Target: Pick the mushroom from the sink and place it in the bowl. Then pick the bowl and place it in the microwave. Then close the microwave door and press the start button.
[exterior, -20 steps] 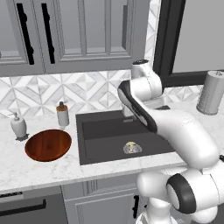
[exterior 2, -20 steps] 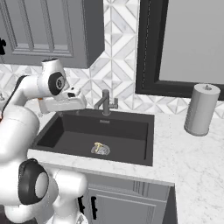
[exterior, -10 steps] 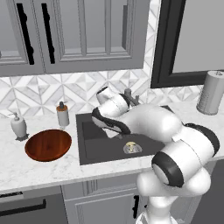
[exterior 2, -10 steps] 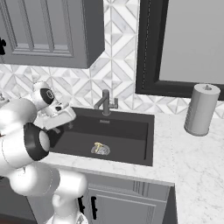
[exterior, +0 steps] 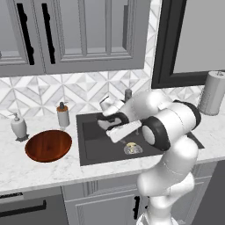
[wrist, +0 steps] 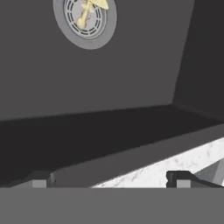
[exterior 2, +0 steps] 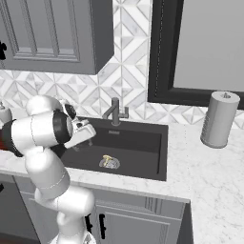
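Note:
The small cream mushroom (exterior: 131, 145) lies on the round metal drain of the dark sink (exterior: 96, 140); it also shows in the right base view as the mushroom (exterior 2: 107, 158) and at the top of the hand view as the mushroom (wrist: 89, 8). My gripper (exterior: 107, 124) hangs low over the sink's left part, to the left of the mushroom and clear of it. It is open, its fingertips (wrist: 41, 178) wide apart with nothing between them. The reddish-brown bowl (exterior: 48, 146) sits empty on the counter left of the sink. The microwave is out of view.
Two soap dispensers (exterior: 63, 114) stand behind the bowl. A grey faucet (exterior 2: 116, 112) rises at the sink's back edge. A paper towel roll (exterior 2: 219, 119) stands on the counter to the right. Grey cabinets hang above.
The arm has swung down and to the left, from high above the sink to low over its left part. The gripper stays open. The mushroom and the bowl have not moved.

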You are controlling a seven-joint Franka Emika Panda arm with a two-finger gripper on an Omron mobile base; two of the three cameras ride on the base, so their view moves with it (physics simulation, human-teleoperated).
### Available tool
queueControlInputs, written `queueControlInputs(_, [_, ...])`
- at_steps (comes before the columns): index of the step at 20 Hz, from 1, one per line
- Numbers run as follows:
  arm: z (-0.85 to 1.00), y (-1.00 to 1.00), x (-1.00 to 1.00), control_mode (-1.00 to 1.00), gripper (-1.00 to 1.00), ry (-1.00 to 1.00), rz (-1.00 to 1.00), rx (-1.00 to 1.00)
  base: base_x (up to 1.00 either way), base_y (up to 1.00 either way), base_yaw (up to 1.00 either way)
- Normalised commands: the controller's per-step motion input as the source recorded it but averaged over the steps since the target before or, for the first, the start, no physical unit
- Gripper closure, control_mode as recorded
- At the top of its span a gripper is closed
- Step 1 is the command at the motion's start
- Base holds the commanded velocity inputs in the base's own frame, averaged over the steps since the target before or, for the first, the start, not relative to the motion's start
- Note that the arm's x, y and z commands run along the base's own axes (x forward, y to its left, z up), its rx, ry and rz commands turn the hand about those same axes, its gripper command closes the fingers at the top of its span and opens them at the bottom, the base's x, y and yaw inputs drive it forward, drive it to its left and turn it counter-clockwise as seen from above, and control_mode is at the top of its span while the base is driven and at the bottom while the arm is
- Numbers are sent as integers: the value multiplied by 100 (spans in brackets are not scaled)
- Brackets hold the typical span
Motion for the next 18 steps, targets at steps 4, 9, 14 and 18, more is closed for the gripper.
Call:
queueControlInputs(4, [-78,-39,30,-100,-100,7,0,-2,0,0,0])
queueControlInputs(9, [-67,-14,21,-100,-100,1,-1,-7,0,0,0])
queueControlInputs(14, [-39,-7,25,-100,-100,-3,-3,-7,0,0,0])
queueControlInputs(18, [-11,-9,42,-100,-100,-4,0,0,0,0,0])
